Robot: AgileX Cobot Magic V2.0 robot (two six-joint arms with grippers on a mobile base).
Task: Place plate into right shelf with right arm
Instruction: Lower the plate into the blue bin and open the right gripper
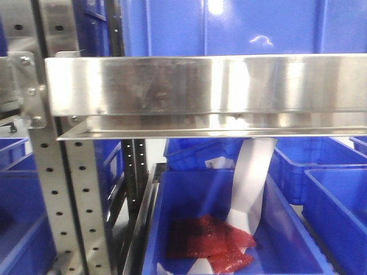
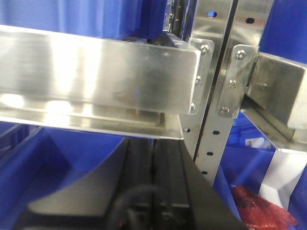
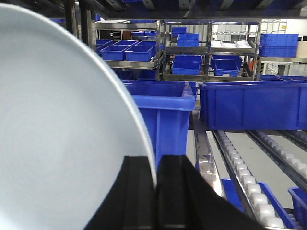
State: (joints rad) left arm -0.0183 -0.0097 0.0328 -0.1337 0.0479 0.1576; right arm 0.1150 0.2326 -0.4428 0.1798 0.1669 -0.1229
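Observation:
The plate, glossy pale white and held on edge, fills the left half of the right wrist view. My right gripper is shut on its rim, one black finger on each side. Beyond it lie roller tracks and blue bins of the racking. The right shelf's broad steel front rail crosses the front view, where neither the plate nor a gripper shows. My left gripper is shut on nothing, its tips just below another steel rail.
Perforated uprights stand left of the rail. Under the rail, a blue bin holds red packets and a white paper strip. More blue bins and distant racks fill the background.

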